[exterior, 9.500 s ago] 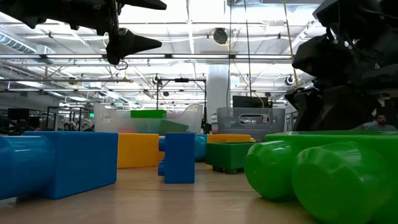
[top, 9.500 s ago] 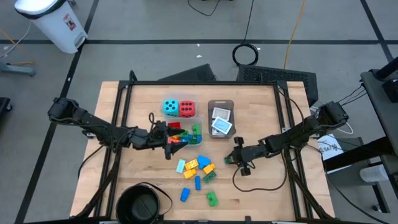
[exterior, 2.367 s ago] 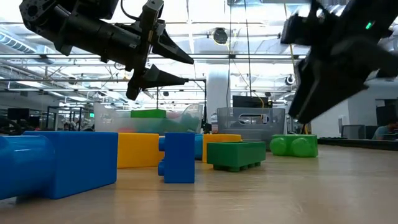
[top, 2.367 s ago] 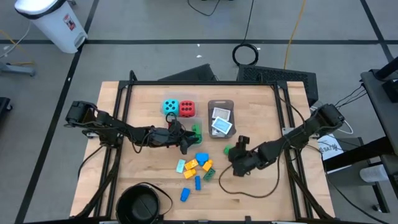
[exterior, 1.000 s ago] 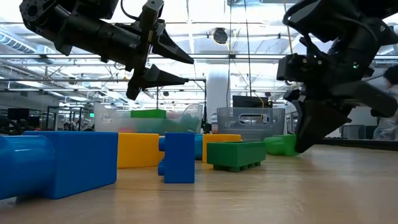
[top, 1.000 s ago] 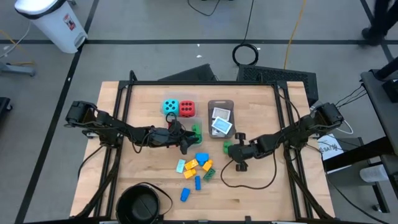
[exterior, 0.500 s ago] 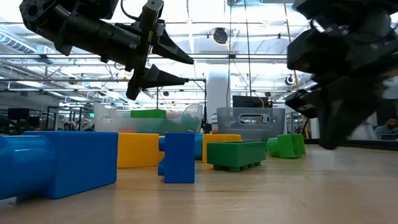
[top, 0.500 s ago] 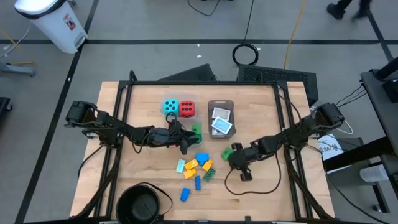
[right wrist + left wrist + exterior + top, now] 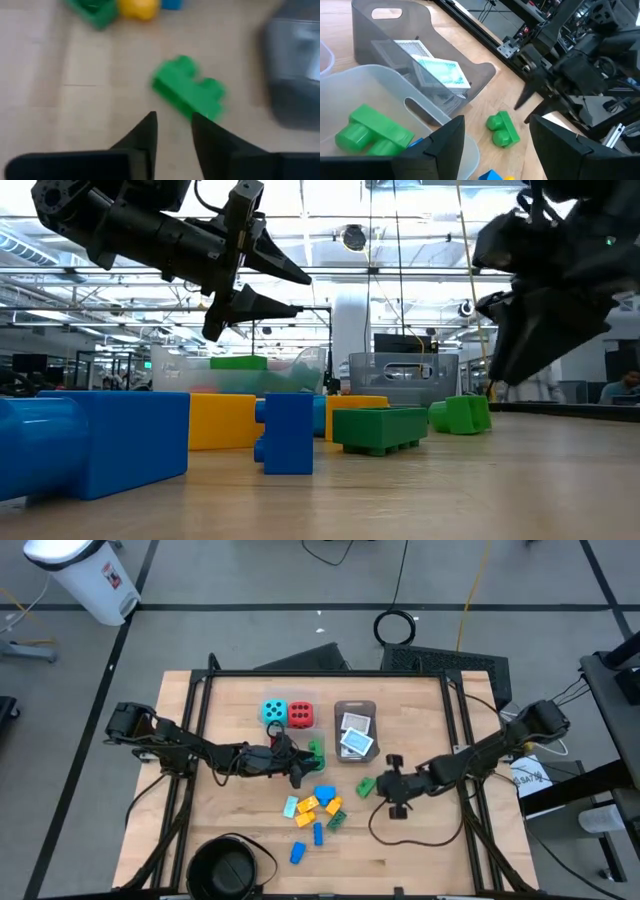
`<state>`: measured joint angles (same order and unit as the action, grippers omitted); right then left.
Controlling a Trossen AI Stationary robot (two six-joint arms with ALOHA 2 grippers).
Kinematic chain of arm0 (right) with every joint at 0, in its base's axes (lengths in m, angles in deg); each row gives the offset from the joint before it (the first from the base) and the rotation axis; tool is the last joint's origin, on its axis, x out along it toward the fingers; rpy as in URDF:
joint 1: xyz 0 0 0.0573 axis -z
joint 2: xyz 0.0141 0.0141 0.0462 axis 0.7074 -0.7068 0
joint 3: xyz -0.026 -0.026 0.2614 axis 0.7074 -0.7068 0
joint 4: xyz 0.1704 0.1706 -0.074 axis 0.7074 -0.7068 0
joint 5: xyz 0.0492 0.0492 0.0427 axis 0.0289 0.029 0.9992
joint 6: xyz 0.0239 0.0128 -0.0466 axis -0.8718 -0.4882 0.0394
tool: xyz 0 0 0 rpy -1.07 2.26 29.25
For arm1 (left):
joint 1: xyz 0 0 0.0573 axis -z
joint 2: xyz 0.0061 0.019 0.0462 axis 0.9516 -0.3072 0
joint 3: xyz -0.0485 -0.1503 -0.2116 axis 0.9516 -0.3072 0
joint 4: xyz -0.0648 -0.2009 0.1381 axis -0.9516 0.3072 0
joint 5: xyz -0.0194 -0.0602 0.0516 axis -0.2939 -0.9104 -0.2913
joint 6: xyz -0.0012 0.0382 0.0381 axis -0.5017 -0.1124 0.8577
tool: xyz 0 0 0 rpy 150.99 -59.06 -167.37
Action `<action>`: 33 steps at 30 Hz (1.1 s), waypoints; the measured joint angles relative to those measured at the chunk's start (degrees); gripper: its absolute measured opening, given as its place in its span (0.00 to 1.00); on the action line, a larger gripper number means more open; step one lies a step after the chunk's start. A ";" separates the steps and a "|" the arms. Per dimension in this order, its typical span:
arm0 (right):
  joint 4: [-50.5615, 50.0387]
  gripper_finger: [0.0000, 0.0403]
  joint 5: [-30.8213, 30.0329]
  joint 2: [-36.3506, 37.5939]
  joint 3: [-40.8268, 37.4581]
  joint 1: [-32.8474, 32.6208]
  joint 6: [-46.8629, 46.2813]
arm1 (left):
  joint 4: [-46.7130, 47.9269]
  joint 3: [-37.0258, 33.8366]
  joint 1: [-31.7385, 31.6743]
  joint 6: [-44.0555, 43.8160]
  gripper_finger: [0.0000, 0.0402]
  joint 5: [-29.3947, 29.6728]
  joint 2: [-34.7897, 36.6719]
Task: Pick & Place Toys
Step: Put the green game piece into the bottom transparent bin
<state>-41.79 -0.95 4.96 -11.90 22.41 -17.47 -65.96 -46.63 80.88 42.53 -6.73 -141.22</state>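
Now the right gripper (image 9: 172,131), jaws slightly parted and empty, hangs just to the right of the green brick (image 9: 189,93) and should widen and straddle it squarely before closing.

One brick (image 9: 365,786) lies alone on the table (image 9: 430,840), just below the tray (image 9: 355,706) of cards (image 9: 356,742). A pile of bricks (image 9: 318,808) sits to its left, apparently apart.
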 joint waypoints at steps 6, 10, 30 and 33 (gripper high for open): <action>20.92 0.47 -2.55 0.21 -9.66 0.31 9.13 | 0.28 0.02 -0.01 -0.13 0.57 0.02 0.00; 26.37 0.52 0.28 -0.67 -13.40 1.61 9.32 | 0.02 0.02 0.01 -0.13 0.57 0.02 0.00; 38.41 0.59 9.42 -0.76 -13.91 -0.45 6.38 | -0.63 0.02 -0.04 0.60 0.57 0.04 0.00; 38.34 0.66 10.88 -0.74 -13.91 -2.48 6.78 | -0.61 0.02 -0.04 0.46 0.57 0.04 0.00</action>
<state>-3.45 9.92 4.22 -25.82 19.93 -10.69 -66.57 -46.61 80.84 42.99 -6.70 -141.22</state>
